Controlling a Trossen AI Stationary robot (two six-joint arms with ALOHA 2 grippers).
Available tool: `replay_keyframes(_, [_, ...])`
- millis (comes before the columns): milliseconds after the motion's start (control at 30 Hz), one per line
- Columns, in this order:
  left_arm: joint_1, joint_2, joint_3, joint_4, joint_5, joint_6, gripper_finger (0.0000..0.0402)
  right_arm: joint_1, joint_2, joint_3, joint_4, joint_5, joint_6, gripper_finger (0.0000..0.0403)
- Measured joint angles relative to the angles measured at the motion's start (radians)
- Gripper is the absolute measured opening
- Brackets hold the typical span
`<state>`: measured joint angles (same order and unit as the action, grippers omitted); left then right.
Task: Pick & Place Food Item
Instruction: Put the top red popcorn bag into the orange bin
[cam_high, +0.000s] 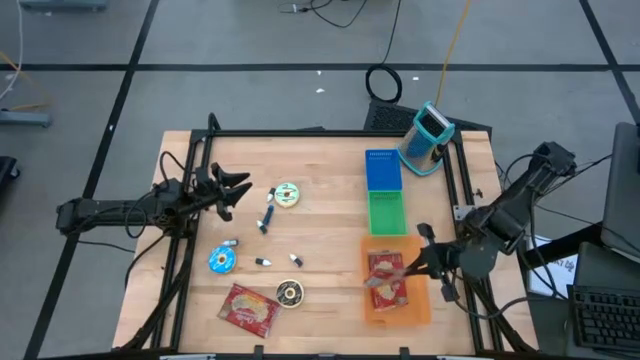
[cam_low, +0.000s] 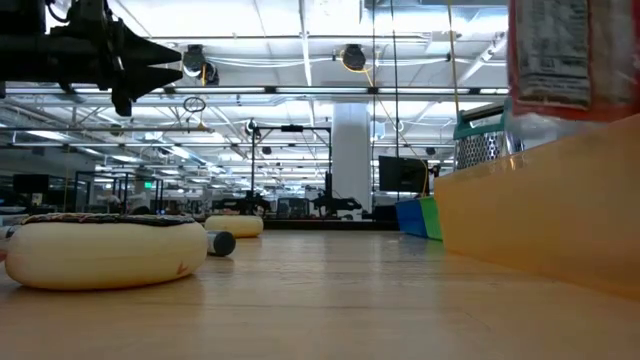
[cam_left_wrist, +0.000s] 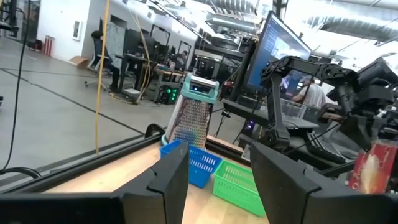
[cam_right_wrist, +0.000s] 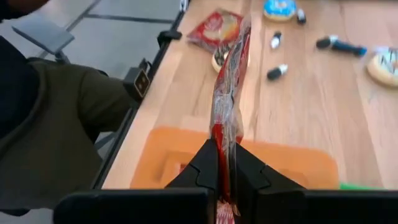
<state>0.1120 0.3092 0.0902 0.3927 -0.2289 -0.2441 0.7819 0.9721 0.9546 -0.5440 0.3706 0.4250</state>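
- My right gripper (cam_high: 405, 268) has its fingers closed flat on a crinkly red and clear plastic food packet (cam_right_wrist: 227, 93); the packet hangs directly above the shallow orange plastic bin (cam_high: 420, 308) at the near right of the wooden counter (cam_high: 320, 170).
- Packet long axis runs outward from my fingers; release point judged straight below.
- My left gripper (cam_high: 238, 190) waits part open and empty, raised over the counter's left side.

Red snack packet (cam_right_wrist: 227, 112) held edge-up above orange bin (cam_right_wrist: 311, 168).

bins: 3 (cam_high: 384, 172) | red packets: 2 (cam_high: 251, 308) | donuts: 3 (cam_high: 287, 196)
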Motion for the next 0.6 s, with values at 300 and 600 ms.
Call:
replay_keyframes(300, [0.0,0.0,0.0,0.0,0.001,0.003,0.0174,0.0,-0.079,0.047,-0.168,0.018,0.03,0.0004])
replay_keyframes(600, [0.0,0.0,0.0,0.0,0.001,0.003,0.0175,-0.017,-0.112,-0.002,-0.236,0.053,-0.012,0.0004])
